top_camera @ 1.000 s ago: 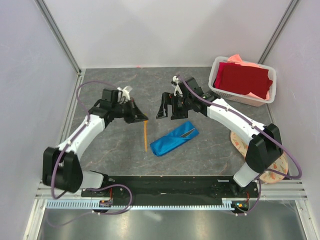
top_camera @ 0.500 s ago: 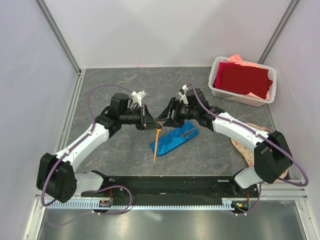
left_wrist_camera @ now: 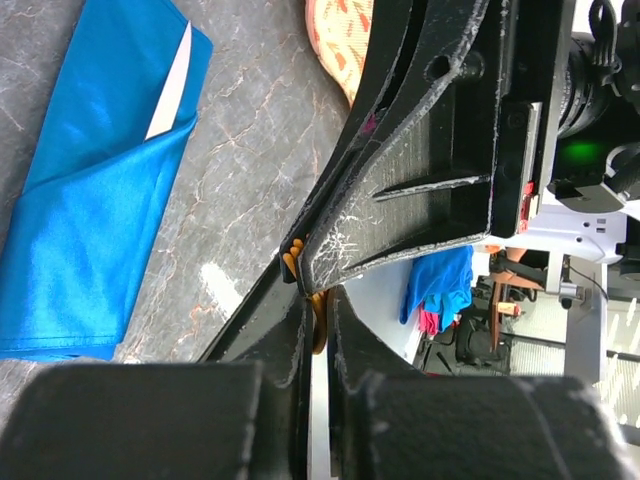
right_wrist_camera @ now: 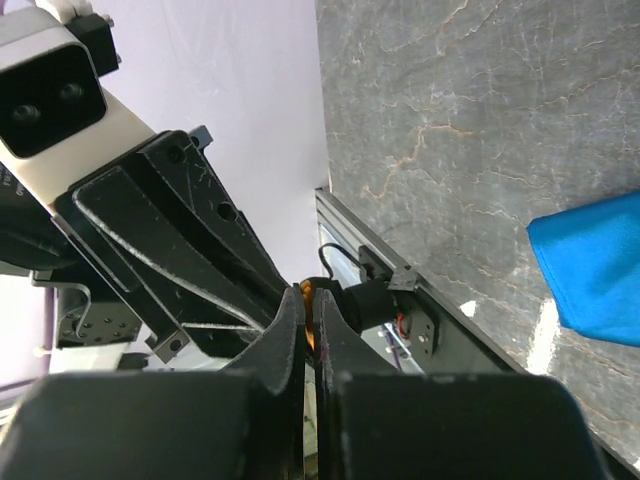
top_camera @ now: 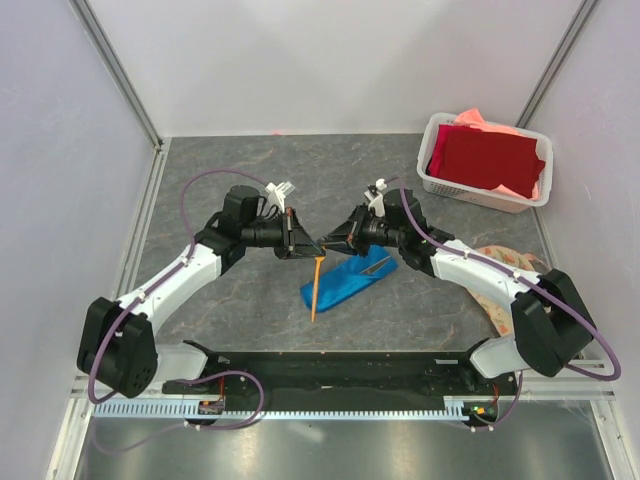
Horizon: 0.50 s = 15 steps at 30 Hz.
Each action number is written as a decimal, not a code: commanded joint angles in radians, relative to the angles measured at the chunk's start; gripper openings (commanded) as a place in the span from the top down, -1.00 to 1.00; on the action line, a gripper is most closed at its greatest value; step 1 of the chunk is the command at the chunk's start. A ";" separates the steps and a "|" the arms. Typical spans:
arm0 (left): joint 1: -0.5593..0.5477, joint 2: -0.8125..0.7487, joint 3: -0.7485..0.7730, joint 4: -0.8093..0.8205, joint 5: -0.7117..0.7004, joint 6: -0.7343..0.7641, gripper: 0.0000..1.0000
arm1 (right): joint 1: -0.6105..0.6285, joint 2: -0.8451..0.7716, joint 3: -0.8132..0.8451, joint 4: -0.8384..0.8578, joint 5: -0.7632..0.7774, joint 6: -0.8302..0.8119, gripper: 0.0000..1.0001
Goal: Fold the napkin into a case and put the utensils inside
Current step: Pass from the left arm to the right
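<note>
The napkin (top_camera: 345, 282) lies on the grey table (top_camera: 230, 170) a little below the centre of the top view. It is folded into a narrow blue case that runs slantwise from lower left to upper right. In its upper right end a thin pale piece sits in the fold.

One utensil (top_camera: 316, 288), a thin orange fork, hangs in the air just at the left end of the napkin. Its lower end points down in the frame and its upper end is at the place where the two grippers meet.

The left gripper (top_camera: 312, 250) comes from the left and is clenched on the upper end of the fork; the left wrist view shows orange between its fingers. The right gripper (top_camera: 326, 247) comes from the right, tip to tip with the left one. It is also closed on the same fork, with orange at its fingertips in the right wrist view.

At the upper right stands a white basket (top_camera: 437, 180) with a dark red cloth (top_camera: 490, 158) and a pink cloth (top_camera: 478, 118). A flowered mat (left_wrist_camera: 335, 25) lies under the right arm.
</note>
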 commanded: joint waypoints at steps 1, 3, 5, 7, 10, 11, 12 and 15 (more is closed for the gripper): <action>-0.001 -0.038 0.025 -0.027 -0.096 0.011 0.63 | 0.011 -0.049 -0.009 0.109 0.001 0.125 1.00; -0.007 -0.094 0.013 -0.067 -0.141 0.011 0.54 | 0.011 -0.055 -0.009 0.125 0.029 0.165 1.00; -0.010 -0.134 -0.013 -0.090 -0.218 0.005 0.31 | 0.010 -0.056 -0.004 0.120 0.046 0.182 1.00; -0.022 -0.204 -0.037 -0.124 -0.268 -0.008 -0.21 | 0.007 -0.067 -0.007 0.119 0.072 0.196 1.00; -0.045 -0.241 -0.098 -0.108 -0.300 -0.044 -0.26 | -0.004 -0.087 -0.007 0.081 0.118 0.213 1.00; -0.048 -0.241 -0.110 -0.107 -0.296 -0.057 -0.30 | -0.006 -0.095 -0.005 0.063 0.129 0.216 1.00; -0.072 -0.238 -0.110 -0.104 -0.305 -0.069 -0.32 | -0.012 -0.098 0.001 0.044 0.153 0.216 1.00; -0.157 -0.232 -0.089 -0.101 -0.388 -0.066 -0.33 | -0.016 -0.116 0.017 -0.020 0.201 0.221 1.00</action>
